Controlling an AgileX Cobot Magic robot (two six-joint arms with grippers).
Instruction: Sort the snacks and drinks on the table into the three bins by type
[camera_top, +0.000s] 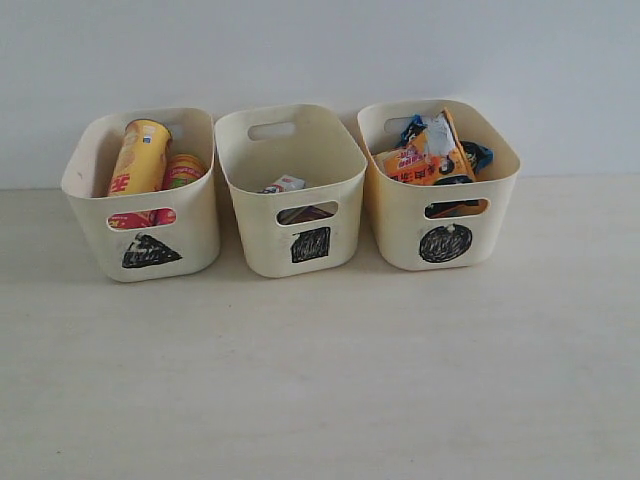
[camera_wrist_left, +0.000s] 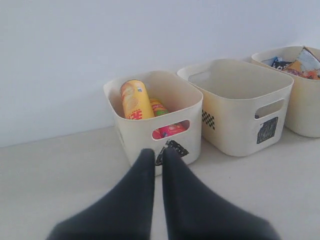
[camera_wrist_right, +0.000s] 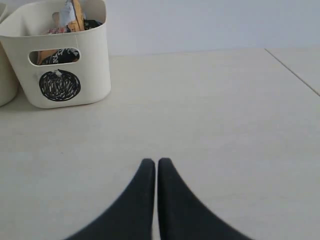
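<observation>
Three cream bins stand in a row at the back of the table (camera_top: 320, 380). The triangle bin (camera_top: 150, 250) holds the yellow-red chip tube (camera_top: 140, 155) and a pink tube (camera_top: 140, 217) seen through its slot. In the square bin (camera_top: 312, 243) lies a blue-white carton (camera_top: 284, 184); something dark shows through its slot. The circle bin (camera_top: 445, 243) holds the orange-white bag (camera_top: 432, 158) and a blue bag (camera_top: 476, 154). Neither gripper shows in the exterior view. My left gripper (camera_wrist_left: 157, 152) is shut and empty, facing the triangle bin (camera_wrist_left: 155, 130). My right gripper (camera_wrist_right: 153, 162) is shut and empty over bare table, apart from the circle bin (camera_wrist_right: 60, 85).
A plain pale wall rises right behind the bins. A seam or table edge (camera_wrist_right: 292, 72) runs across the surface in the right wrist view. Bare table lies in front of the bins.
</observation>
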